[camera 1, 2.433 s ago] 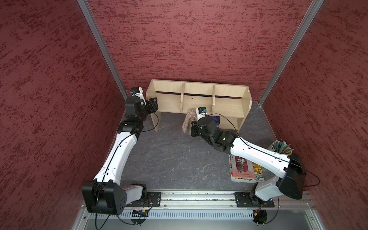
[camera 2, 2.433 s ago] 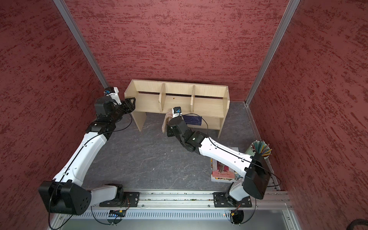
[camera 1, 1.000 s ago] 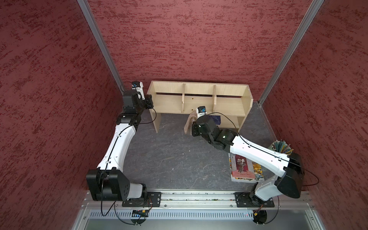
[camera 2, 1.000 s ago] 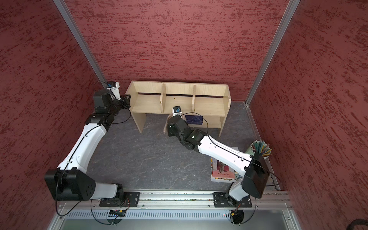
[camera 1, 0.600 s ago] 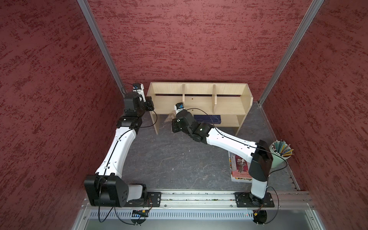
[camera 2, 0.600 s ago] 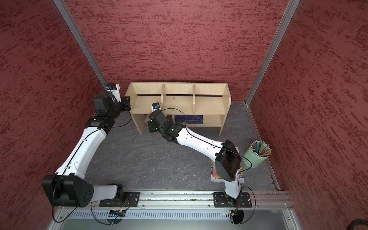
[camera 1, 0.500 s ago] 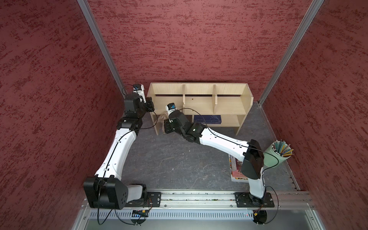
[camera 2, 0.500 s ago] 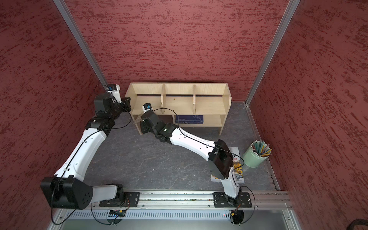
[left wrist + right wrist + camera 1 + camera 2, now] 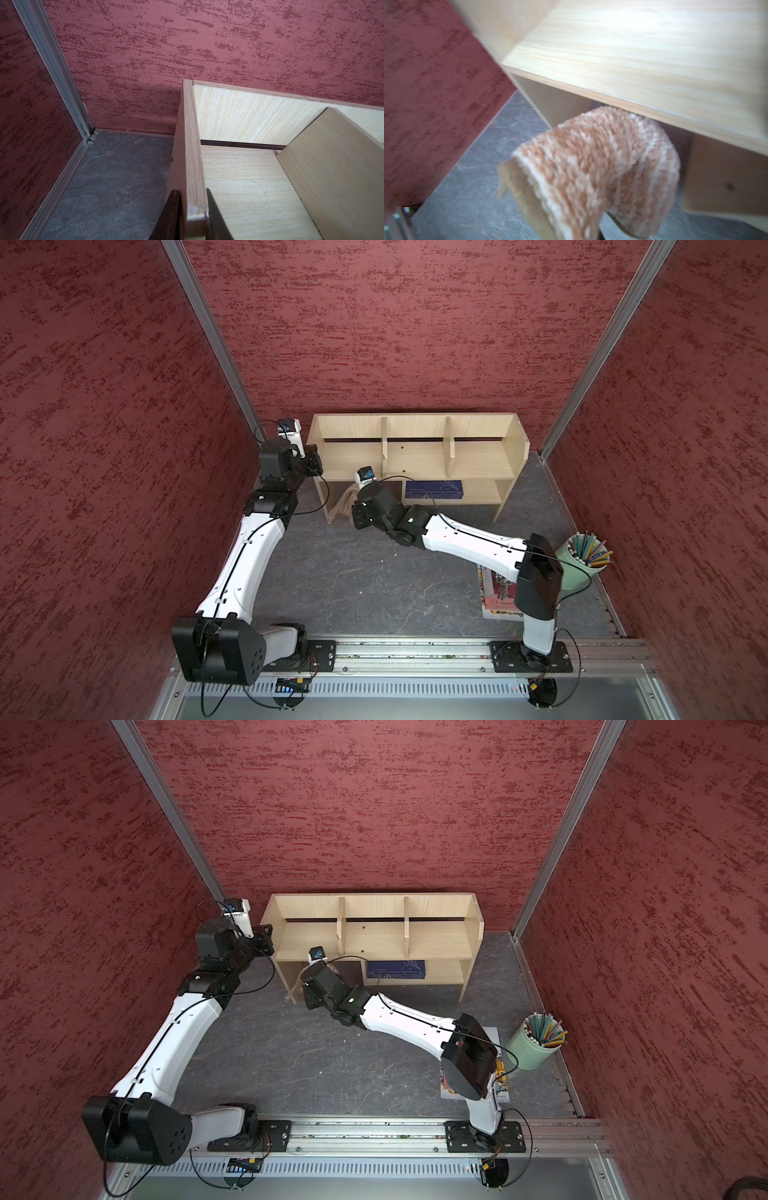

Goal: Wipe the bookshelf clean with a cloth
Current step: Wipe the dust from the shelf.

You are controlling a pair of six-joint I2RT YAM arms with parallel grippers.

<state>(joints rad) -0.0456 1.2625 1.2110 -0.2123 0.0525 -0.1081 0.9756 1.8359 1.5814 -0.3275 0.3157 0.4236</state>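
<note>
The light-wood bookshelf (image 9: 478,460) (image 9: 436,940) stands against the back wall in both top views. My left gripper (image 9: 312,460) (image 9: 266,938) (image 9: 191,190) is shut on the front edge of its left side panel (image 9: 188,145), one dark finger on each face. My right gripper (image 9: 358,506) (image 9: 309,990) is shut on the tan striped cloth (image 9: 341,506) (image 9: 602,166). The cloth hangs just below the front edge of the shelf board, near the left side panel's foot. It drapes over the right fingers and hides them in the right wrist view, which is blurred.
A dark blue book (image 9: 434,488) lies on the small lower shelf. A green cup of pencils (image 9: 586,556) stands at the right wall, with a picture book (image 9: 496,597) on the floor beside the right arm. Red walls close three sides; the arms' rail (image 9: 415,649) runs along the front.
My right gripper has swept the cloth leftward along the shelf's front, from the middle to the left end. My left gripper has closed on the side panel.
</note>
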